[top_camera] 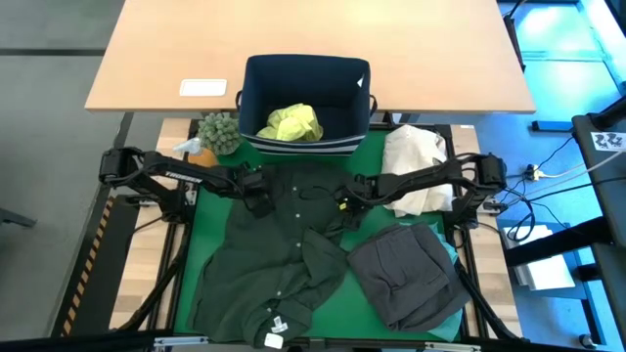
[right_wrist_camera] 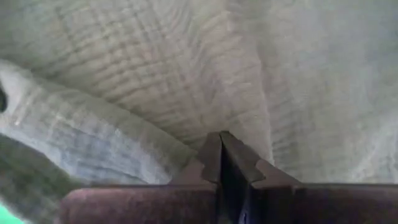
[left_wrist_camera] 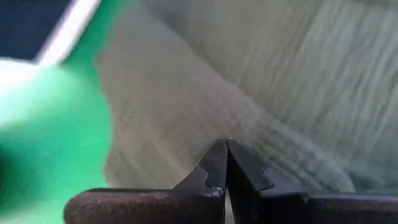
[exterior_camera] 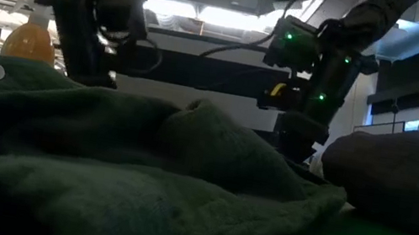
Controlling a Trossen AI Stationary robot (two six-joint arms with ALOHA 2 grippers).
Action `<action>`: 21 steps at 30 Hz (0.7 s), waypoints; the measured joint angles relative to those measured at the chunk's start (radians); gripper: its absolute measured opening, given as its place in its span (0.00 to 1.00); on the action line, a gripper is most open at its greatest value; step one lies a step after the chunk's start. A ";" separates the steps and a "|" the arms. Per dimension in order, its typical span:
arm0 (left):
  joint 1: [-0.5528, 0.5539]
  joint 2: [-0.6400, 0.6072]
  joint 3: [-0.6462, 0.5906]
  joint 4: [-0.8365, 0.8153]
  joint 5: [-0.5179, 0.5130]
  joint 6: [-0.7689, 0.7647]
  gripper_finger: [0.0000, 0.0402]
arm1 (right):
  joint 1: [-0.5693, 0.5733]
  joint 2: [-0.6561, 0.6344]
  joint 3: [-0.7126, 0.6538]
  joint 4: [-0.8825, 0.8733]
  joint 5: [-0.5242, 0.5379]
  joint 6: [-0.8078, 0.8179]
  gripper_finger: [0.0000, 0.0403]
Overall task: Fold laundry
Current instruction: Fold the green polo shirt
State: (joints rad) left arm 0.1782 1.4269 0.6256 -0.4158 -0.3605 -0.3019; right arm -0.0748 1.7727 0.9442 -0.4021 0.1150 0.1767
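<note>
Across the green mat (top_camera: 391, 303) before you lies a dark olive-black button shirt (top_camera: 284, 254), spread flat (a white tag near its collar). Your left gripper (top_camera: 257, 200) and right gripper (top_camera: 344, 202) press on its upper corners, fingers fully closed, pinching the cloth. Beside it sits a folded charcoal grey garment (top_camera: 406, 274). Beyond, a navy fabric bin (top_camera: 305, 103) holds a yellow-green shirt (top_camera: 291, 123).
</note>
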 joint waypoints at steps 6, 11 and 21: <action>0.079 -0.005 -0.089 0.011 0.013 -0.034 0.00 | -0.061 -0.002 -0.028 -0.021 0.008 0.002 0.01; 0.103 -0.004 -0.100 -0.060 -0.081 -0.104 0.00 | -0.085 -0.019 -0.029 -0.058 0.027 -0.001 0.01; 0.044 -0.018 0.042 -0.136 -0.118 -0.084 0.00 | -0.083 -0.106 -0.039 -0.154 0.032 0.007 0.01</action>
State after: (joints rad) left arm 0.2226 1.4091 0.6671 -0.5519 -0.4788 -0.3855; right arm -0.1574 1.6664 0.9051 -0.5557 0.1469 0.1840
